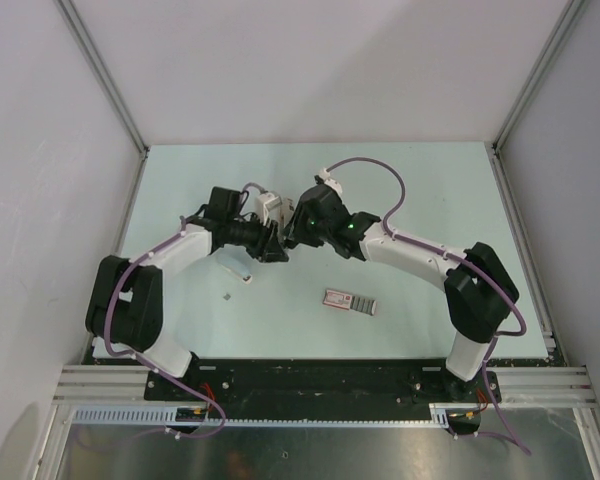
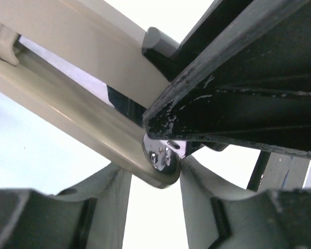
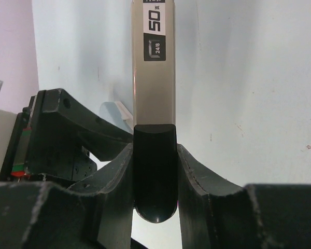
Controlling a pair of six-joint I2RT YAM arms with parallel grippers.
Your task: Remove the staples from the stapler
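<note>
**Stapler** (image 3: 153,88) — slim, black cap over a pale grey body; sits between both arms over the middle of the tabletop (image 1: 430,200).
Right hand (image 3: 154,155) clenched on its black rear end.
Left hand (image 2: 155,179) flanks the riveted, rounded end; cannot tell whether it is clamped.
Probably light, rigid and smooth-sided, so slippery — best pinched across the flanks, leaving the hinged top free.
Staples not visible.

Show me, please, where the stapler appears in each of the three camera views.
Right wrist: the stapler stands upright at centre, black end clamped in the right gripper.
Left wrist: its pale bars cross diagonally from upper left, ending within the left gripper.
Top external: hidden where both grippers meet, mid-table.
Shared landmark: the pale table.
</note>
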